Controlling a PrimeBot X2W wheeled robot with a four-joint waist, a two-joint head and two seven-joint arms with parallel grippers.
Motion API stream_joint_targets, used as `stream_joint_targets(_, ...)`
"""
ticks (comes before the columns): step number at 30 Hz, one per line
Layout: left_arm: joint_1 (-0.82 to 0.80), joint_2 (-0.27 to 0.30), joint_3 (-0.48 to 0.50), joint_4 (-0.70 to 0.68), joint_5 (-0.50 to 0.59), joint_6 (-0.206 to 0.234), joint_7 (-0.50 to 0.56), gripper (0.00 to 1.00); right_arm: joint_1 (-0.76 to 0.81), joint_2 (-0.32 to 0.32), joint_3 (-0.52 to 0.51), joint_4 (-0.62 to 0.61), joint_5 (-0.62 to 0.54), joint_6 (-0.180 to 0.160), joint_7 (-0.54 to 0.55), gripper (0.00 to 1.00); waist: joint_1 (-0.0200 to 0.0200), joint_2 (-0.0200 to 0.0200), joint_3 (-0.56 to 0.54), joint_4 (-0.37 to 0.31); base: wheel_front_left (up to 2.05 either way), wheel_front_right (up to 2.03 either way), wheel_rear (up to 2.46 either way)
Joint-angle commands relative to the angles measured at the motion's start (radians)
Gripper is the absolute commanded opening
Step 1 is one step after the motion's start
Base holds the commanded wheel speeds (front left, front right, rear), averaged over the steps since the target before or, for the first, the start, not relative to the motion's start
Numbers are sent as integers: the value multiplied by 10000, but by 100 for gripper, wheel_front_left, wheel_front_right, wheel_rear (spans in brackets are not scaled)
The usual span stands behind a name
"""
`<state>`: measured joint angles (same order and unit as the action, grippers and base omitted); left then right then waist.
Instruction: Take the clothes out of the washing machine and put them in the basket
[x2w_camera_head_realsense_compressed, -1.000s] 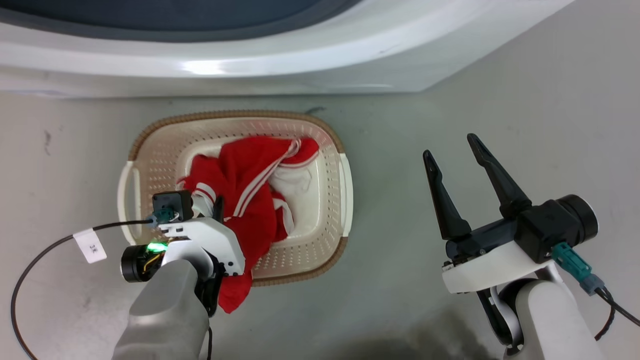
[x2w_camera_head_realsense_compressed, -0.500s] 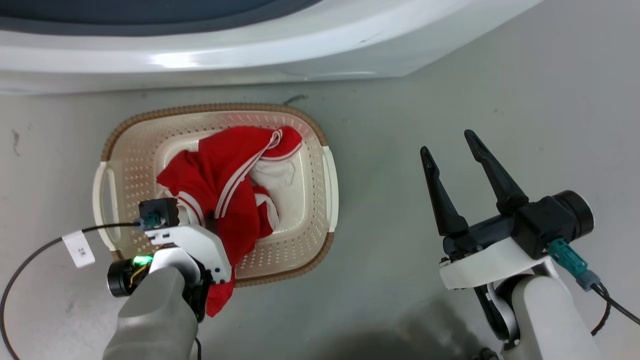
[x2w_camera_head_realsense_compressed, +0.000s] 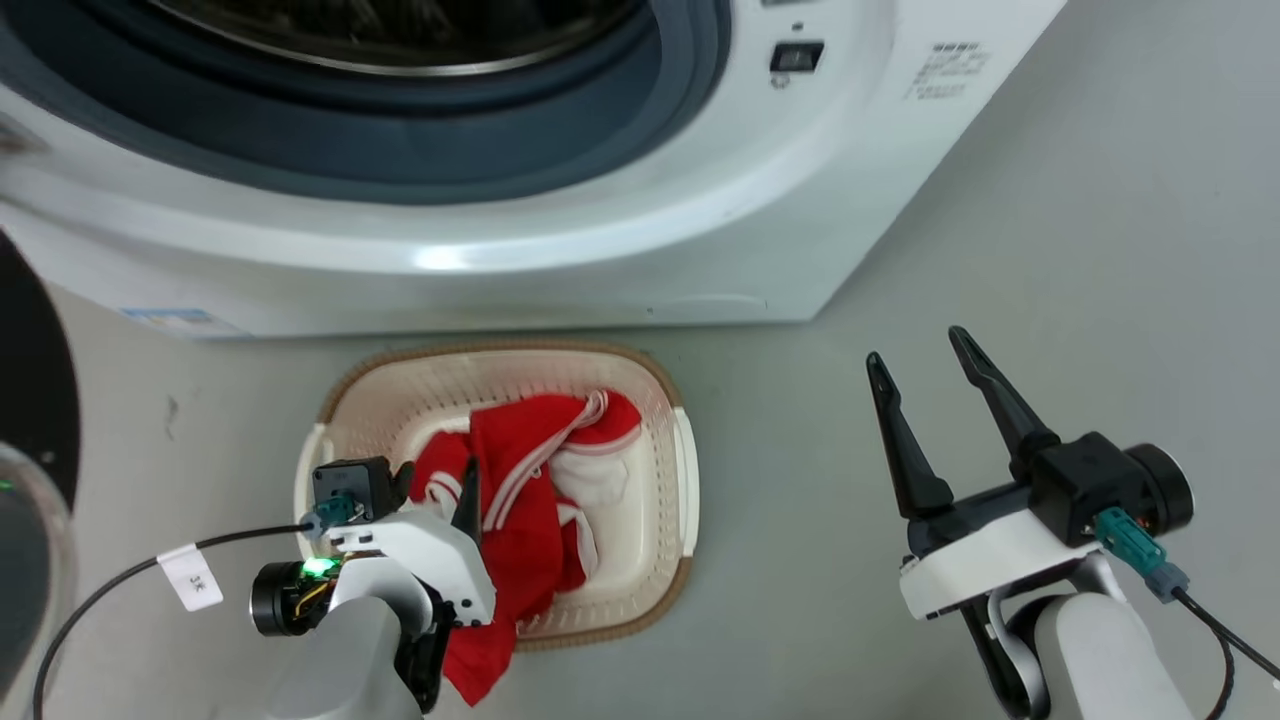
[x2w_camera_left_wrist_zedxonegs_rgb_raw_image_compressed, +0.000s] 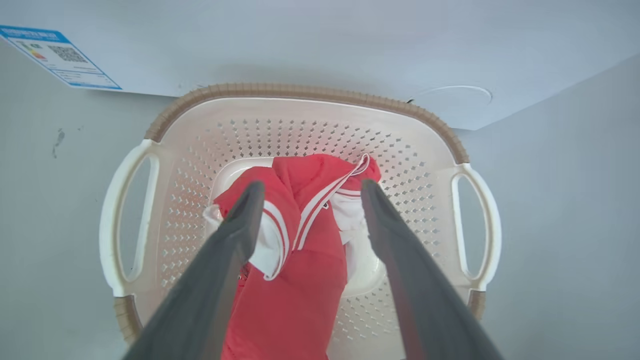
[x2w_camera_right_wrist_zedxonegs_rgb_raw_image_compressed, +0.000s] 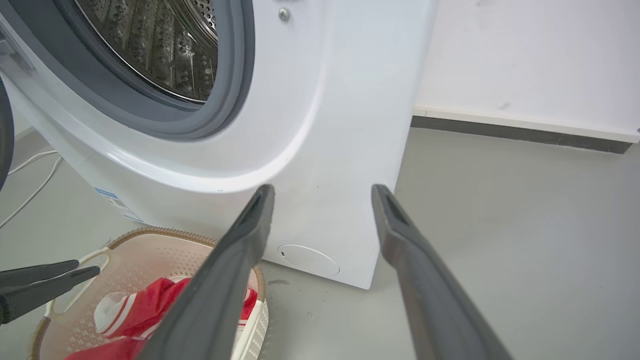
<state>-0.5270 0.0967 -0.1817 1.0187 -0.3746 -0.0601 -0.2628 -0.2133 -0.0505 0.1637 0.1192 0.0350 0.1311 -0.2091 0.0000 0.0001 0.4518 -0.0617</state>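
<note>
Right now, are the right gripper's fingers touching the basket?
Apart. Head view shows bare grey floor between the right gripper and the basket.

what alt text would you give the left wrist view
The left gripper, jaws open, hangs over red clothes with white stripes heaped in a cream basket with a brown rim. The white washing machine stands behind it.

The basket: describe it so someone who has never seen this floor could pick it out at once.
Find the large white front-loading washing machine; on the grey floor right in front of it sits a small cream plastic basket. Its perforated walls, brown woven-look rim, white side handles and the bright red white-striped clothes inside mark it out.
</note>
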Motion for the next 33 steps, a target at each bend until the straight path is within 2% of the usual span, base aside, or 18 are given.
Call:
stream_joint_targets(1,262,-20,88,-403,143,37,-25,100,197,4,-98,2,-1,-7,29,100,0,-1,-909,273,0,0,0)
stream_joint_targets(9,1508,-156,735,-3701,1117,338,-26,100,695,6,-447,-66,-63,-7,154,100,0,-1,-2043,446,0,0,0)
stream_joint_targets(13,2031,-250,1080,-5500,1563,305,-25,100,949,6,-616,-163,-126,-7,230,100,0,-1,-2491,541,0,0,0)
stream_joint_targets(21,2990,-285,1368,-8108,2471,416,-26,100,1436,7,-980,-346,-281,-7,351,100,0,-1,-3275,626,0,0,0)
stream_joint_targets(26,3782,-228,1343,-8882,2852,418,-26,100,1802,6,-1133,-391,-387,-7,483,100,0,-1,-3754,686,0,0,0)
stream_joint_targets(33,4828,-217,1305,-9183,2995,517,-26,100,2325,6,-1272,-558,-454,-7,694,100,0,-1,-4270,868,0,0,0)
